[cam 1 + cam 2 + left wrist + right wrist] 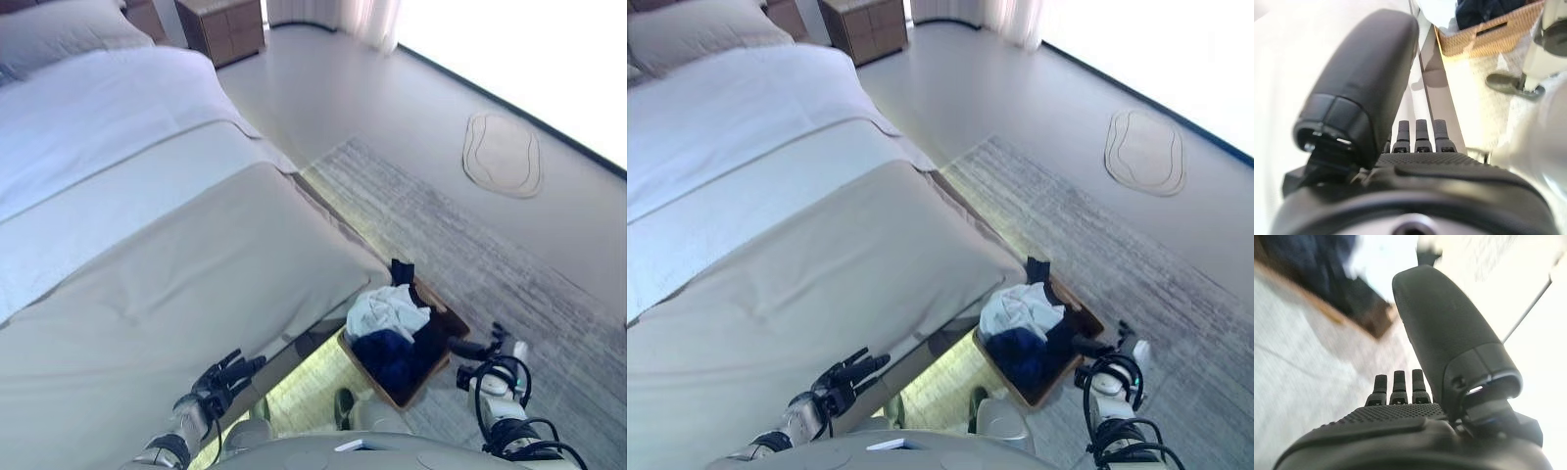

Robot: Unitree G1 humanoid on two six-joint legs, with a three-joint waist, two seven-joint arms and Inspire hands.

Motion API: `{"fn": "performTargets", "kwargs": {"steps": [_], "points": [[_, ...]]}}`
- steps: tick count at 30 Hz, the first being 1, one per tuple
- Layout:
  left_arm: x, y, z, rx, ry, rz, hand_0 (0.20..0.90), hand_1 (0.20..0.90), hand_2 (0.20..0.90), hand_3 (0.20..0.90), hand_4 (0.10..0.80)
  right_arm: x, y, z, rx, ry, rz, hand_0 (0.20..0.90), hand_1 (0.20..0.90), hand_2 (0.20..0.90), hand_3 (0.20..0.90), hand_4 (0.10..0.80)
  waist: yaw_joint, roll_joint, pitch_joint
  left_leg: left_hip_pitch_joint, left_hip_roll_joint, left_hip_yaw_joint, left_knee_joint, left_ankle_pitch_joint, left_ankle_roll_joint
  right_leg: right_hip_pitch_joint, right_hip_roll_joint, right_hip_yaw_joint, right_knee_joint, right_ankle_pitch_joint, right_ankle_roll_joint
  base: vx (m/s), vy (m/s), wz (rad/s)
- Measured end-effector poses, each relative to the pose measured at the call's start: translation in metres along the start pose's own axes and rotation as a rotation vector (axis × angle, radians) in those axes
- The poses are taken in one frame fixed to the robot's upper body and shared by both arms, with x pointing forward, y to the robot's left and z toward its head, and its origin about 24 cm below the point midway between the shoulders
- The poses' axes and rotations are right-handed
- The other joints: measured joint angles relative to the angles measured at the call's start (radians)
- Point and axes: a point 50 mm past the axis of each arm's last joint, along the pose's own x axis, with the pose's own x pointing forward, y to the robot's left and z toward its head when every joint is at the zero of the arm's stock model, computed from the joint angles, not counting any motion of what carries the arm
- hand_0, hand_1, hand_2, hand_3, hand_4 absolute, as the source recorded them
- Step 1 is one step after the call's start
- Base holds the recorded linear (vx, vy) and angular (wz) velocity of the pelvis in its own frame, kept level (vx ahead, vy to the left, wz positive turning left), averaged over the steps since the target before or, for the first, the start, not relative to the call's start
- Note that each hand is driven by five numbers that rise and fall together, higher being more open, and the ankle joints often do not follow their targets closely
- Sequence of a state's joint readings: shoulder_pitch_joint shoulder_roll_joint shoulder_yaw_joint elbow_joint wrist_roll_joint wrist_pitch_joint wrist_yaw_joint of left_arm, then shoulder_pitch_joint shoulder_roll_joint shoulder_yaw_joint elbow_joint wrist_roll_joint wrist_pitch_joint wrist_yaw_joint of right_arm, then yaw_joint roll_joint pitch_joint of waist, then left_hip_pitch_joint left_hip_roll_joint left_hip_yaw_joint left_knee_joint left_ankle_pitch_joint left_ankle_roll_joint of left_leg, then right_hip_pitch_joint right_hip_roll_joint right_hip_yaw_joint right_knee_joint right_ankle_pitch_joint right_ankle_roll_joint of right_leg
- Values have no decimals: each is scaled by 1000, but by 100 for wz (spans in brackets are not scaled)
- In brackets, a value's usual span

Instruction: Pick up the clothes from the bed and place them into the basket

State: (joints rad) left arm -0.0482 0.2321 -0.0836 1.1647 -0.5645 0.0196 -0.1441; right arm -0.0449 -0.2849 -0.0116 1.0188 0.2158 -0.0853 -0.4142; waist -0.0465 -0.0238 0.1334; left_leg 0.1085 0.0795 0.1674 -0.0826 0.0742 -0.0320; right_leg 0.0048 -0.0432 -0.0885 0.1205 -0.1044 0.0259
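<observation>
A brown wicker basket (453, 319) stands on the rug at the foot corner of the bed (186, 284). Inside it lie a white garment (385, 308), dark blue clothes (387, 354) and a black piece (401, 271) draped over the far rim. No clothes show on the bed's beige cover. My left hand (220, 380) hovers over the bed's near edge, fingers straight and empty. My right hand (480, 349) reaches toward the basket's right side, fingers straight, holding nothing. The basket rim (1488, 34) shows past my left hand.
A grey striped rug (460, 245) lies beside the bed. A small oval mat (502, 153) sits on the floor at the right. A wooden nightstand (223, 24) stands at the bed's head, with a pillow (69, 29) next to it.
</observation>
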Motion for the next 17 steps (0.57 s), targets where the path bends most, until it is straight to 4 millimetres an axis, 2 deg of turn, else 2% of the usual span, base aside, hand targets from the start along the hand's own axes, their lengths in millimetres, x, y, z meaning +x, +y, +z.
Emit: {"fn": "performTargets", "kwargs": {"steps": [3,5,7,12,17], "points": [[-2,1,-16,70,60,5,900,900,900,900,800,-13,19,-24,-74,47,137,900,900,900,900,800,-1,36,-39,28,-11,-4,-5,-12,4,56,-2,-3,-57,21,14,25,170,6],[-3,-2,-25,75,81,-3,900,900,900,900,800,-20,25,-37,-109,72,183,900,900,900,900,800,-1,58,-57,34,-15,-4,-6,-20,1,79,-8,-2,-91,42,21,-7,136,0],[-3,-3,-29,73,91,-4,900,900,900,900,800,-24,27,-46,-149,92,209,900,900,900,900,800,-3,65,-64,35,-24,-5,-7,-21,3,92,-14,-5,-114,52,24,-32,107,4],[-5,5,-34,186,125,11,900,900,900,900,800,-35,28,-78,-340,185,373,900,900,900,900,800,-3,53,-82,23,-27,-7,-11,-25,3,94,-19,-6,-140,63,24,-27,77,3],[-8,11,-41,320,180,6,900,900,900,900,800,-39,27,-89,-332,257,485,900,900,900,900,800,-4,19,-108,21,-28,-9,-11,-25,3,93,-23,-8,-140,64,22,-10,33,1]]}}
